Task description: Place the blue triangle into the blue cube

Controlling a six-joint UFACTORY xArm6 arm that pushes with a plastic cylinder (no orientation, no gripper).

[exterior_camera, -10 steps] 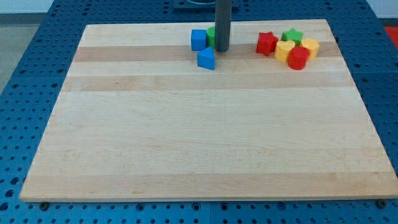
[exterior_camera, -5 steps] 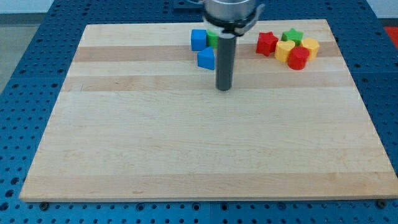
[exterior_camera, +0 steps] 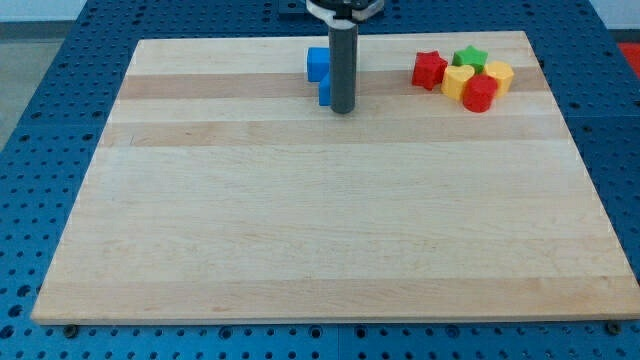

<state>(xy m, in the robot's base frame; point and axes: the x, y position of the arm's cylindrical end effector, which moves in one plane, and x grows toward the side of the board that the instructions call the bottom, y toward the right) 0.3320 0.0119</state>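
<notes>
- No pincer showed; my tip [exterior_camera: 343, 109] sat just right of the blue triangle [exterior_camera: 324, 92], below the blue cube [exterior_camera: 317, 62], upper centre.
- Triangle likely light, rigid, slippery on the desk [exterior_camera: 300, 230]; best pushed from its lower face.

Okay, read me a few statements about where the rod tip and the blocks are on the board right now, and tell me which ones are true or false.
1. My tip sits right beside the blue triangle. True.
2. The blue cube lies at the view's bottom edge. False: it is near the view's top, just above the triangle.
3. The red star sits at the left of the cluster at the view's upper right. True.
4. The rod hides the yellow blocks. False: both yellow blocks show plainly.
</notes>
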